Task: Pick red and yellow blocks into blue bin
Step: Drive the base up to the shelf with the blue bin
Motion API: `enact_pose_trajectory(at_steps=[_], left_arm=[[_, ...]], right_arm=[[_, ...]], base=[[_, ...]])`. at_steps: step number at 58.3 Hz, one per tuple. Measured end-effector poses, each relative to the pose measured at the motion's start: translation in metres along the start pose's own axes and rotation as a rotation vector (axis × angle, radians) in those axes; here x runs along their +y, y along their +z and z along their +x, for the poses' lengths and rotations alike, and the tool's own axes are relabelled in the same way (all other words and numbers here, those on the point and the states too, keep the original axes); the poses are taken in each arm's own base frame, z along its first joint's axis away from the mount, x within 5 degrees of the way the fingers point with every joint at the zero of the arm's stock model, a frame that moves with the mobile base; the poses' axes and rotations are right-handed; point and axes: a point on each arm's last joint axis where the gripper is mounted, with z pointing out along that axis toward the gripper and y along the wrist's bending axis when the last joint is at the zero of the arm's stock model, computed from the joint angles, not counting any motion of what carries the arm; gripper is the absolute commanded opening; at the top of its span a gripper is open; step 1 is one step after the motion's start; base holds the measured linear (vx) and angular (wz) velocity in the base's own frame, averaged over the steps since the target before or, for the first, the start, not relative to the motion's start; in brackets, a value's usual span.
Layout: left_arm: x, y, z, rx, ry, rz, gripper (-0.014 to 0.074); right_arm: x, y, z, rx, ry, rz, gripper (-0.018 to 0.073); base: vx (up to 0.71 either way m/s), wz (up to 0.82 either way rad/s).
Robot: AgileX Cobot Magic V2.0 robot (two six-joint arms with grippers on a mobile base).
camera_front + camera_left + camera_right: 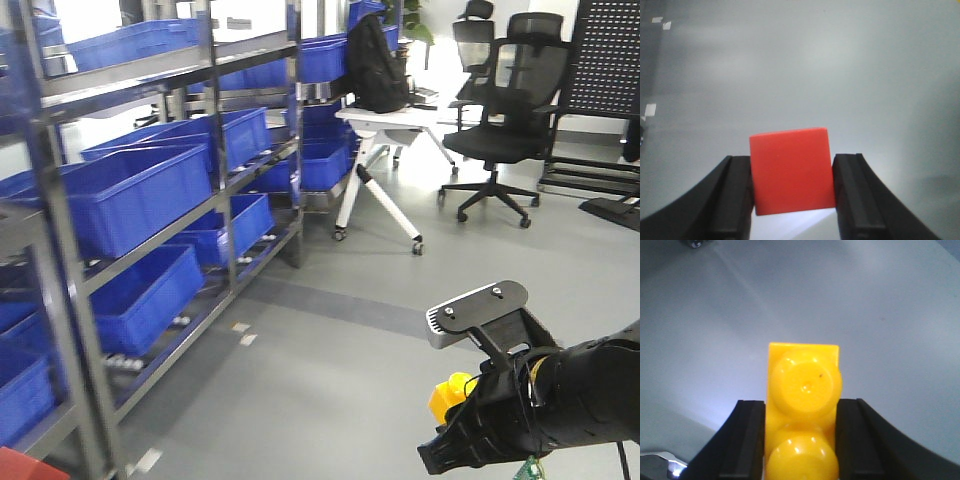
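Observation:
The red block point(791, 172), a plain cube, sits squeezed between the two black fingers of my left gripper point(793, 161), held above grey floor. My right gripper point(801, 404) is shut on the yellow block point(804, 385), whose two round studs face the camera. In the front view the yellow block point(450, 393) peeks out of the right gripper point(455, 425) at the bottom right. Several blue bins point(130, 195) stand on the metal rack at the left; I cannot tell which one is the task's. A red patch point(20, 466) shows in the bottom left corner.
The metal rack point(215, 120) runs along the left side on several levels. A white folding table point(385, 120) with a black backpack point(375, 65) stands behind, with black office chairs point(500, 110) to the right. Grey floor point(320, 330) lies between.

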Motion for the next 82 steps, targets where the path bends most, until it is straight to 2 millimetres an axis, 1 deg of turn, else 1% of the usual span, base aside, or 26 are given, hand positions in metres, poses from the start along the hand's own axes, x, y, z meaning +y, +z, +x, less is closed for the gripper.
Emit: enact_pose_trajectory(at_steps=[14, 29, 61, 82], left_arm=[[0.0000, 0.0000, 0.0000, 0.000, 0.000, 0.000, 0.0288], [0.0001, 0.0003, 0.0000, 0.001, 0.000, 0.000, 0.0288], [0.0001, 0.0003, 0.0000, 0.001, 0.000, 0.000, 0.0288], [0.0005, 0.0017, -0.0004, 0.004, -0.002, 0.000, 0.0288]], right_arm=[[0.0000, 0.0000, 0.0000, 0.000, 0.000, 0.000, 0.0225], [-0.0001, 0.0000, 0.0000, 0.000, -0.001, 0.001, 0.0225], [-0.0001, 0.0000, 0.0001, 0.001, -0.001, 0.001, 0.0225], [-0.0003, 0.0000, 0.0000, 0.000, 0.000, 0.001, 0.0225]], base=[[0.45, -0.16], [0.41, 0.17], [0.37, 0.31], [0.29, 0.48]])
